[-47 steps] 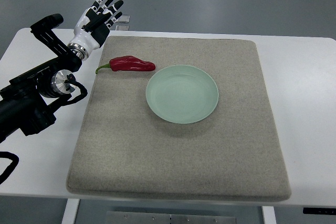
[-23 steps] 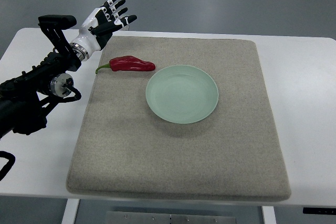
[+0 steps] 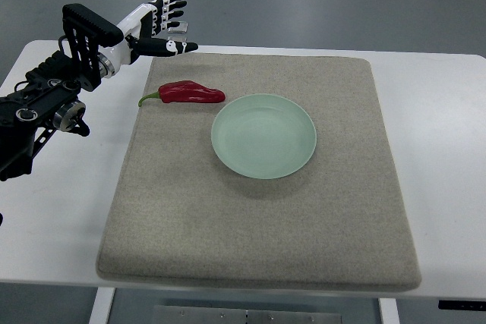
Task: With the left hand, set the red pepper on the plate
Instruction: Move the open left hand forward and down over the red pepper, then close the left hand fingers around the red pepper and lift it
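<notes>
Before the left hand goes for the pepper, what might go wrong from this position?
The red pepper lies close beside the plate, so a sideways reach by the left hand might nudge the rim. The pepper is rounded and tapered, so it may roll or slip from the open fingers. Its thin stem gives poor grip.

The red pepper (image 3: 190, 93) had a smooth, glossy skin and a dull green stem. The plate (image 3: 263, 136) looked like smooth, softly sheened pale green ceramic. The mat (image 3: 258, 218) was matt, felt-like grey cloth with a slightly rough nap. The table (image 3: 437, 157) was smooth white laminate. The left hand (image 3: 158, 26) showed glossy white and matt black plastic.
</notes>
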You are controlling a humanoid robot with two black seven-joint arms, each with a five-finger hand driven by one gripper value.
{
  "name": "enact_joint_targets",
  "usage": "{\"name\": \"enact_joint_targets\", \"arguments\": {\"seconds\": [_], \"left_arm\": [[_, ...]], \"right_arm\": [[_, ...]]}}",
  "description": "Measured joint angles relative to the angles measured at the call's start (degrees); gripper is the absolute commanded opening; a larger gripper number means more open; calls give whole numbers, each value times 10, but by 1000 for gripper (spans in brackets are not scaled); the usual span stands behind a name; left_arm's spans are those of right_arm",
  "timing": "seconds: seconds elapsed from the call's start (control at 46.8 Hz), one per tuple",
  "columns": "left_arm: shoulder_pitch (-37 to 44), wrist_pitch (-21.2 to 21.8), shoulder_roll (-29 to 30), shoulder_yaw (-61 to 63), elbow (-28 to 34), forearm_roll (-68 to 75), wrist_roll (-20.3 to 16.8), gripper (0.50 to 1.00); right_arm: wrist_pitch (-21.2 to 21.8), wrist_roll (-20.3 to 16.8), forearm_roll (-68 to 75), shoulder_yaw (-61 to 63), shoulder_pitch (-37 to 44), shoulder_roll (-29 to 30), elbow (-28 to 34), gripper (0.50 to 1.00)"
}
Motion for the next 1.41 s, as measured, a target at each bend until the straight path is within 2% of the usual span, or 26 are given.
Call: {"name": "enact_joint_targets", "arguments": {"seconds": [0.363,0.641,0.833,1.174,1.324,1.409], "left_arm": [[-18,-1,46,7,-40,205,-2,941],[-18,-1,53,9,-50,337,-1,904],[-27,9,52,36,-50,365,0,891],[-46,83,44,141,-36,371,2,861],[-46,92,26,144,-19,371,3,827],[-46,93,19,144,-10,371,4,825]], "right_arm": [[0,0,0,0,0,0,0,932],[0,0,0,0,0,0,0,932],[0,0,0,0,0,0,0,932],[0,0,0,0,0,0,0,932],[0,0,0,0,0,0,0,932],[0,0,0,0,0,0,0,932]]}}
